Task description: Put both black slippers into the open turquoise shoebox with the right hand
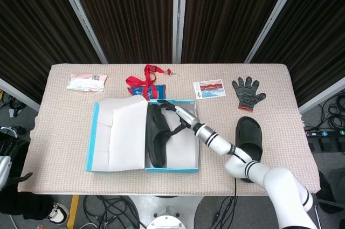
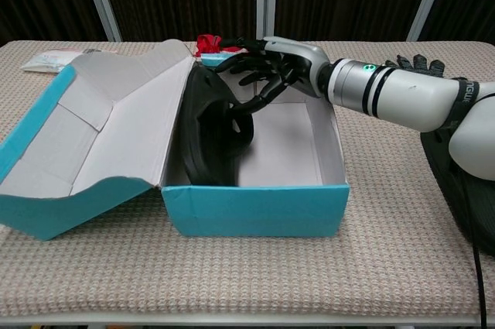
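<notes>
One black slipper [image 1: 156, 134] [image 2: 213, 139] stands on its side inside the open turquoise shoebox [image 1: 170, 169] [image 2: 255, 209], leaning against the left wall by the raised lid [image 1: 116, 134]. My right hand [image 1: 175, 111] [image 2: 267, 62] hovers over the box's back rim with its fingers spread, holding nothing; one fingertip reaches down close to the slipper's strap. The second black slipper [image 1: 248, 140] [image 2: 464, 182] lies on the table to the right of the box. Only a sliver of my left hand [image 1: 16, 177] shows at the left edge, beside the table.
A grey knit glove [image 1: 248, 91], a picture card [image 1: 209, 89], a red lanyard [image 1: 144, 81] and a white packet [image 1: 86, 82] lie along the back of the table. My right forearm [image 2: 394, 97] crosses the box's right rim.
</notes>
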Controlling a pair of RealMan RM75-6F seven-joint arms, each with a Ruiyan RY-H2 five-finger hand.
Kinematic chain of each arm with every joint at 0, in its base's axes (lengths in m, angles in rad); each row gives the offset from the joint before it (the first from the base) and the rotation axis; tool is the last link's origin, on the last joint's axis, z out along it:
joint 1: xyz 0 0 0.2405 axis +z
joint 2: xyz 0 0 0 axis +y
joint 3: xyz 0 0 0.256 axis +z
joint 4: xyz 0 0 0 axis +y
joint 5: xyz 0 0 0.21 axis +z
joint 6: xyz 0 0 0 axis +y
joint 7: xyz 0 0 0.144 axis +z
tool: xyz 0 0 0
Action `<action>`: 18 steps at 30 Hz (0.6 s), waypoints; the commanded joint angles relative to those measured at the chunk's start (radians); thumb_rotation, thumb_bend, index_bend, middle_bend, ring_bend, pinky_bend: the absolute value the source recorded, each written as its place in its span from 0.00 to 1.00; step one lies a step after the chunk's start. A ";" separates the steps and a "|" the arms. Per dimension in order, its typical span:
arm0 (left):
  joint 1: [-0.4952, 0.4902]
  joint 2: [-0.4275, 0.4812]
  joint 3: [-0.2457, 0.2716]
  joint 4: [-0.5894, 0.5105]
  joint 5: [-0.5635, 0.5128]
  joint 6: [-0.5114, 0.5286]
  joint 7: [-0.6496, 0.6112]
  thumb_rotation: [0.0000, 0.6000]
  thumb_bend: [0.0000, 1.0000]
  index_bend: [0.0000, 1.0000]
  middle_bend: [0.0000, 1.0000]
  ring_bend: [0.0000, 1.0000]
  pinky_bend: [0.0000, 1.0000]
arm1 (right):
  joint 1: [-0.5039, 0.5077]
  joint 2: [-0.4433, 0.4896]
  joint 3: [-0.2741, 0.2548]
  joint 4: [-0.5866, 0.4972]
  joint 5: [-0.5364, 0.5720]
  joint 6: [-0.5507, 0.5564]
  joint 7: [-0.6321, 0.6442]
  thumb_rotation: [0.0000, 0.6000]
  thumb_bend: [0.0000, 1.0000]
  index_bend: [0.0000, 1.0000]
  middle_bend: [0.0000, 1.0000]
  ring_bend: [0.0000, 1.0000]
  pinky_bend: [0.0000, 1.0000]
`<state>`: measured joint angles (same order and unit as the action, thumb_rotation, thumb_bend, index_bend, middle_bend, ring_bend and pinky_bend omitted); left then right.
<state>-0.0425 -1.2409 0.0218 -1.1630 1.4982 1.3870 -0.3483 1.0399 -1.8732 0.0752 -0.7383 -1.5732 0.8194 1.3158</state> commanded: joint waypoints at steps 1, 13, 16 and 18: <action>0.000 0.004 0.002 -0.014 0.002 0.001 0.013 1.00 0.06 0.13 0.08 0.00 0.05 | -0.016 0.066 -0.012 -0.077 -0.003 0.013 -0.030 1.00 0.00 0.00 0.13 0.00 0.12; 0.008 0.021 -0.006 -0.064 -0.003 0.028 0.048 1.00 0.06 0.13 0.08 0.00 0.05 | -0.109 0.350 0.017 -0.414 0.014 0.162 -0.077 1.00 0.00 0.00 0.10 0.00 0.10; 0.008 0.024 -0.008 -0.071 -0.001 0.034 0.049 1.00 0.06 0.13 0.08 0.00 0.05 | -0.156 0.457 0.024 -0.518 0.034 0.207 -0.163 1.00 0.00 0.00 0.11 0.00 0.10; 0.008 0.024 -0.007 -0.073 0.004 0.038 0.050 1.00 0.06 0.13 0.08 0.00 0.05 | -0.192 0.530 0.027 -0.588 0.081 0.206 -0.279 1.00 0.00 0.00 0.11 0.00 0.10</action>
<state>-0.0344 -1.2170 0.0151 -1.2351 1.5006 1.4236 -0.2985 0.9113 -1.4452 0.0902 -1.2174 -1.5443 0.9904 1.1776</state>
